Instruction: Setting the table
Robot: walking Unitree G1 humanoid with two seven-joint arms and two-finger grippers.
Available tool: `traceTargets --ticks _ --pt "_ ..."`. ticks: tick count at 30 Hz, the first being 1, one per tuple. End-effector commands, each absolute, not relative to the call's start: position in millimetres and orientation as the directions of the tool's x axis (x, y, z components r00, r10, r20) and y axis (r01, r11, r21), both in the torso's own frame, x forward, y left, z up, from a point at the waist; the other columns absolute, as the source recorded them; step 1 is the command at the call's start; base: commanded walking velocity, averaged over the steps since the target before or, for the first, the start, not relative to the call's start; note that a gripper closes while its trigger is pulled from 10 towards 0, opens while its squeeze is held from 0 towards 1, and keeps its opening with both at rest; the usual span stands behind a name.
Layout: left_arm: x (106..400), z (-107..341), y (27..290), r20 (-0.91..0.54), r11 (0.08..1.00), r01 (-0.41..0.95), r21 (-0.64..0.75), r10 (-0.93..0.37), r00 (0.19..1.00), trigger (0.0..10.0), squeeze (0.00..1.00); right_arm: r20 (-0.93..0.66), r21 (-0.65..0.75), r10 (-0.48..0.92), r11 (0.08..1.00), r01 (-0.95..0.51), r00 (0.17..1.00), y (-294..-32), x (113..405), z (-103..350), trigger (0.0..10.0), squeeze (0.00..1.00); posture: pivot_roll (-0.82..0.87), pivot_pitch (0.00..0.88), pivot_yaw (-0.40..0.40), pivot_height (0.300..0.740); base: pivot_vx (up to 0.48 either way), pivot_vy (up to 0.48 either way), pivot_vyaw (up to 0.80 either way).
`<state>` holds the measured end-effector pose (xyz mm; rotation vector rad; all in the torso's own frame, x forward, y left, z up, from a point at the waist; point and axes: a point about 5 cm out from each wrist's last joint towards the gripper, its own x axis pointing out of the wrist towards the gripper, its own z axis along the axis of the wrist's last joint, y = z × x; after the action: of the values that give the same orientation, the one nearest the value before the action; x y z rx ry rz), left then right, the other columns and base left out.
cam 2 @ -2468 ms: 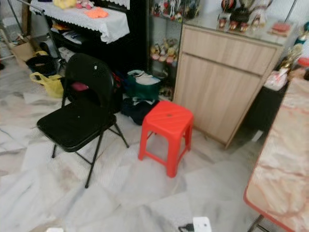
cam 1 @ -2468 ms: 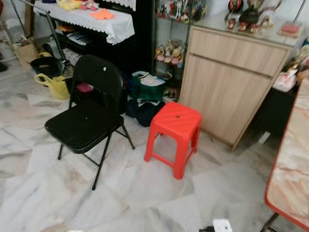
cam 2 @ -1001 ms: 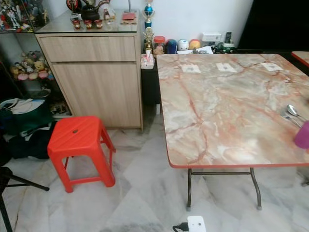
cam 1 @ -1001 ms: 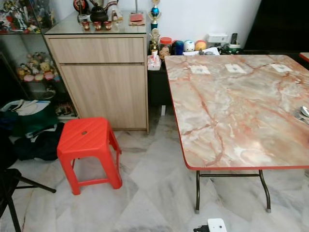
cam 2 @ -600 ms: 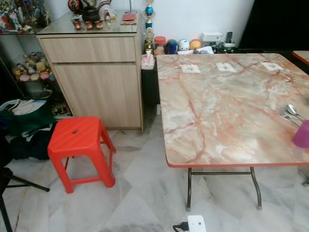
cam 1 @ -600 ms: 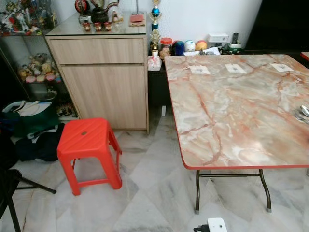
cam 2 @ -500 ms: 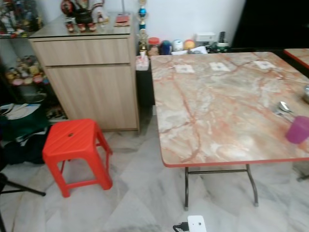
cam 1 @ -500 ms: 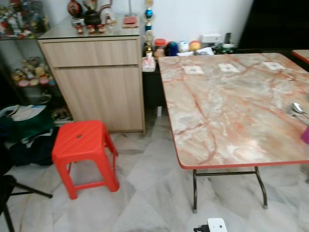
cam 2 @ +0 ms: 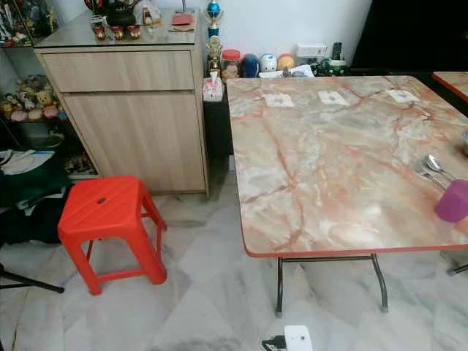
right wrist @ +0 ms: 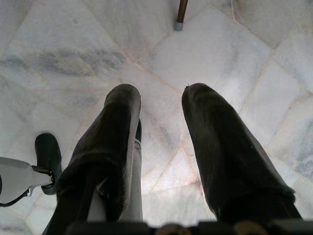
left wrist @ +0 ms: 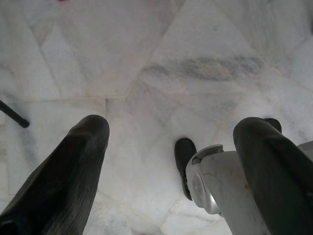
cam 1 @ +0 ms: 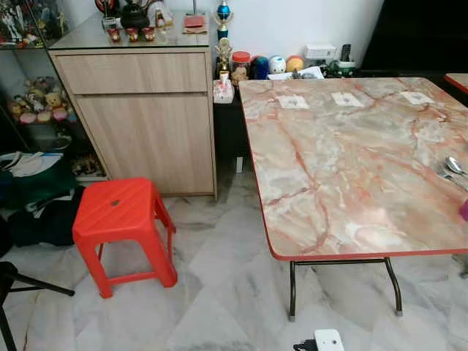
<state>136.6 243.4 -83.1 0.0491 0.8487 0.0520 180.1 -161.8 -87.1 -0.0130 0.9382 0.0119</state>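
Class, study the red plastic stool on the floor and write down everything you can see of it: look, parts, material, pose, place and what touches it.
The red plastic stool looks moulded in one piece of glossy plastic. Its square seat has ribbed diagonal grooves and a small hole at the centre. Splayed legs are joined by low crossbars. It stands upright and bare on the white marble floor, in front of the light wooden cabinet and left of the marble-patterned table, apart from both. Nothing but the floor touches it.
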Motion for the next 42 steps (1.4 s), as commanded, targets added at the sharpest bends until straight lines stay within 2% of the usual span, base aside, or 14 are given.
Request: traceTargets --ticks 1,6,9,15,18,23,27,30,33,36,42 --pt "145 -90 239 -0.855 0.990 -0.074 0.117 0.138 0.500 10.0 0.00 -0.847 0.069 0.028 0.996 0.056 0.531 -173 117 -107 10.0 0.00 0.06 0.000 0.002 0.740 0.000 0.000 -0.48" --pt "148 -91 232 -0.855 0.991 -0.069 0.111 0.131 0.503 10.0 0.00 -0.849 0.066 0.031 0.997 0.047 0.528 -173 117 -107 10.0 0.00 0.06 0.000 0.001 0.740 0.000 0.000 -0.80" --pt "150 -88 241 -0.851 0.990 -0.076 0.119 0.141 0.505 10.0 0.00 -0.848 0.065 0.032 0.997 0.044 0.529 -173 117 -107 10.0 0.00 0.06 0.000 0.001 0.740 0.000 0.000 -0.74" --pt "148 -85 253 -0.850 0.988 -0.083 0.130 0.154 0.503 10.0 0.00 -0.843 0.059 0.021 0.997 0.054 0.537 -173 118 -107 10.0 0.00 0.06 0.000 0.002 0.740 0.000 0.000 0.00" --pt "146 -88 244 -0.853 0.990 -0.074 0.122 0.143 0.502 10.0 0.00 -0.838 0.063 0.022 0.996 0.057 0.545 -173 119 -106 10.0 0.00 0.06 0.000 0.002 0.740 0.000 0.000 0.00" --pt "147 -95 214 -0.860 0.994 -0.048 0.099 0.110 0.499 10.0 0.00 -0.838 0.069 0.026 0.996 0.058 0.545 -172 118 -106 10.0 0.00 0.06 0.000 0.005 0.740 0.000 -0.273 0.00" --pt "147 -97 207 -0.861 0.995 -0.043 0.094 0.103 0.498 10.0 0.00 -0.838 0.073 0.026 0.995 0.065 0.545 -172 118 -107 10.0 0.00 0.06 0.000 0.006 0.740 0.000 -0.480 0.00" --pt "145 -97 209 -0.862 0.994 -0.046 0.095 0.105 0.497 10.0 0.00 -0.841 0.072 0.026 0.995 0.065 0.541 -172 117 -107 10.0 0.00 0.06 0.000 0.006 0.740 0.000 -0.480 0.00" --pt "138 -94 232 -0.863 0.992 -0.063 0.113 0.130 0.488 10.0 0.00 -0.839 0.073 0.027 0.995 0.063 0.543 -171 118 -107 10.0 0.00 0.06 0.000 0.006 0.740 0.000 -0.480 -0.46" --pt "135 -92 243 -0.863 0.990 -0.070 0.121 0.140 0.485 10.0 0.00 -0.836 0.070 0.026 0.996 0.060 0.548 -172 118 -106 10.0 0.00 0.06 0.000 0.005 0.740 0.000 -0.480 0.00" --pt "133 -90 252 -0.861 0.990 -0.077 0.121 0.143 0.487 10.0 0.00 -0.835 0.069 0.024 0.996 0.060 0.550 -171 119 -106 10.0 0.00 0.06 0.000 0.007 0.740 0.000 -0.480 0.00"
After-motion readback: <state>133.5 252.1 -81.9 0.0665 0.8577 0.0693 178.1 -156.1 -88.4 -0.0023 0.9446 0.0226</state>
